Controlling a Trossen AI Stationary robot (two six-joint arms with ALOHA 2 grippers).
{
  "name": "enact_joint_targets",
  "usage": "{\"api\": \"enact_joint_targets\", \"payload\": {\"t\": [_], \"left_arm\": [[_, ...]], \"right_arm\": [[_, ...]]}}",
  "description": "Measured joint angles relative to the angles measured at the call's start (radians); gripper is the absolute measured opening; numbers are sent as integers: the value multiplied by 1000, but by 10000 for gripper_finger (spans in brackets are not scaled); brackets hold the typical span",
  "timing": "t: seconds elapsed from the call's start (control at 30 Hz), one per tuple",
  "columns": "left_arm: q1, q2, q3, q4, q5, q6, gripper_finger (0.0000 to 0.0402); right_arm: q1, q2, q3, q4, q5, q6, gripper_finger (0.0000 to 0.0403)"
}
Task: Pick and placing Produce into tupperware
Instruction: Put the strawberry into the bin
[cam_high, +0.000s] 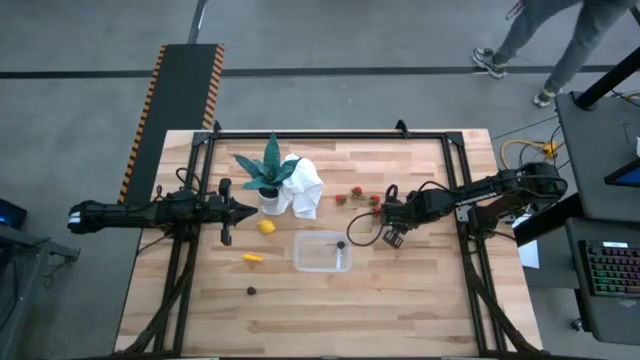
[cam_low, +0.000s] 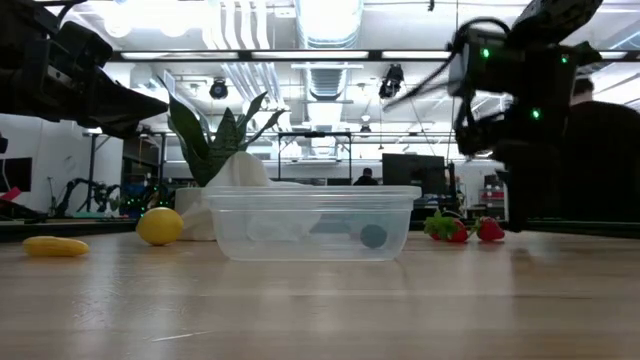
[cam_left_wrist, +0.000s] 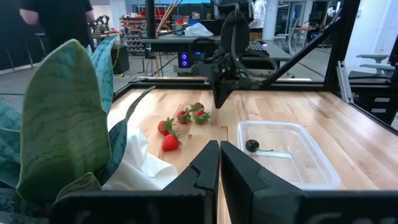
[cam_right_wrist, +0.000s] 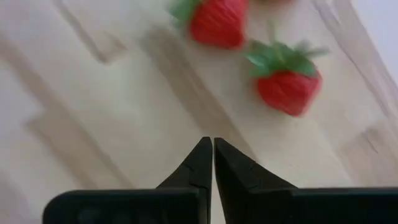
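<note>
High view: tupperware (cam_high: 322, 251) recorded mid-table, one small dark fruit (cam_high: 340, 244) inside; strawberries (cam_high: 357, 194) loose on the wood beyond it; right gripper (cam_high: 390, 226) held above the table near them, fingers together, nothing held; left gripper (cam_high: 226, 211) parked by the plant (cam_high: 268, 170), fingers together. Fingers are best parted before descent, then centred over one berry.
</note>
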Motion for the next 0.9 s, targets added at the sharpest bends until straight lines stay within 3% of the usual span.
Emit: {"api": "enact_joint_targets", "payload": {"t": [0.17, 0.33, 0.5, 0.67, 0.9], "left_arm": [[0, 0, 0, 0, 0, 0, 0], [0, 6, 0, 1, 0, 0, 0], [0, 9, 0, -2, 0, 0, 0], [0, 11, 0, -2, 0, 0, 0], [0, 20, 0, 1, 0, 0, 0]], "right_arm": [[10, -41, 50, -2, 1, -72, 47], [-9, -76, 62, -3, 112, -134, 111], [-63, -55, 62, 9, 108, -260, 158], [-83, -39, 62, 9, 108, -357, 177], [-83, -36, 58, 17, 111, -474, 173]]}}
